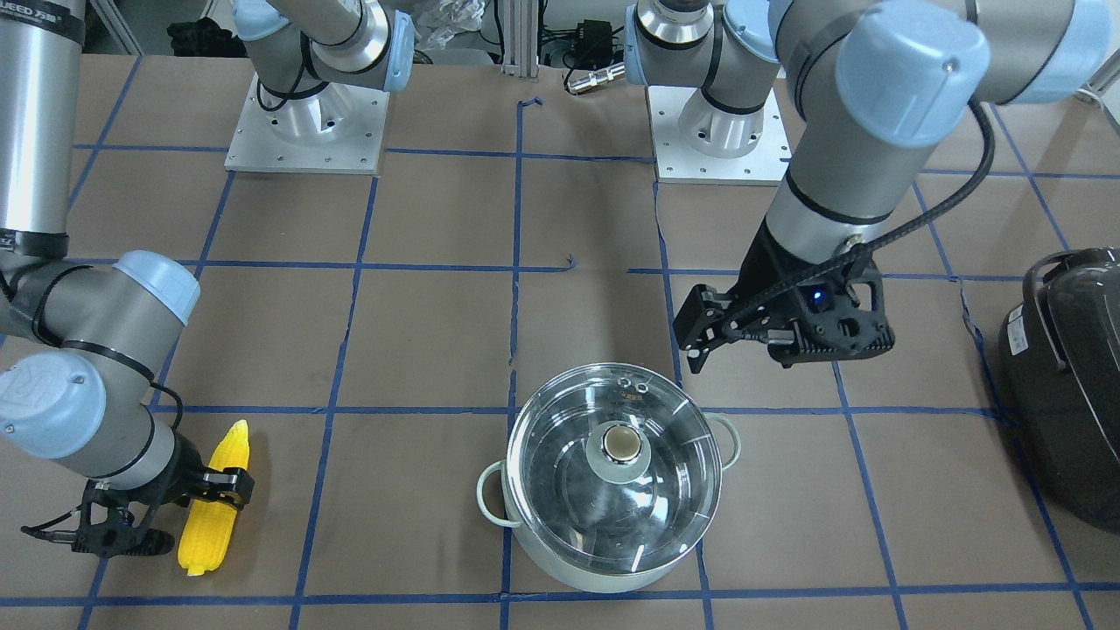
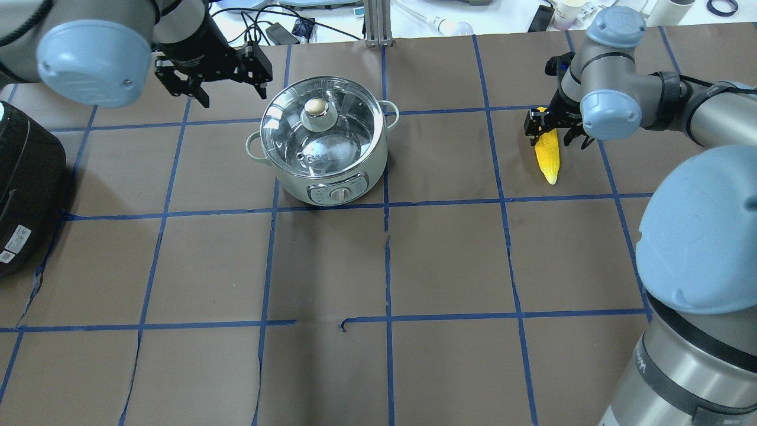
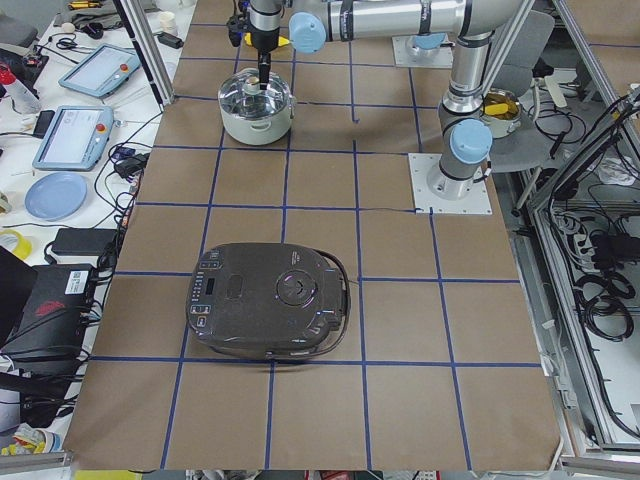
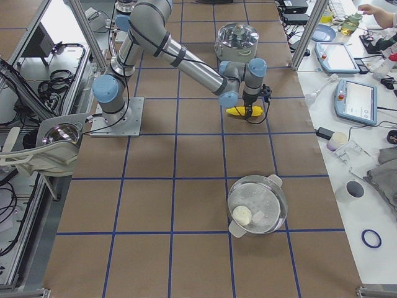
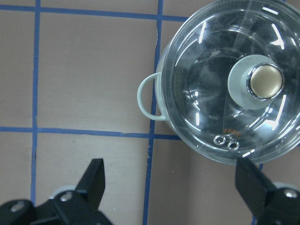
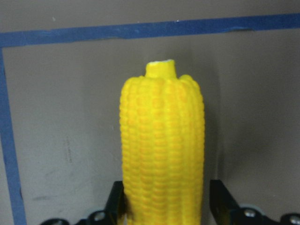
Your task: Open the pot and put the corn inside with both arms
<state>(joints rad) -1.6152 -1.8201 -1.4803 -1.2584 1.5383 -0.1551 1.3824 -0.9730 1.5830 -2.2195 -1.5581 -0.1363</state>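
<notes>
Right arm fills the overhead foreground. Its gripper straddles the corn, which lies flat on the table. The fingers are apart with a slight gap on one side, not clamped. Pot sits mid-table with its lid on, at about 4 o'clock from the left gripper – spread wide, holding nothing. Risks: the grip is off-centre and the corn tip points to 6 o'clock, so it could swing or slip when lifted – and the smooth knob may slide out.
</notes>
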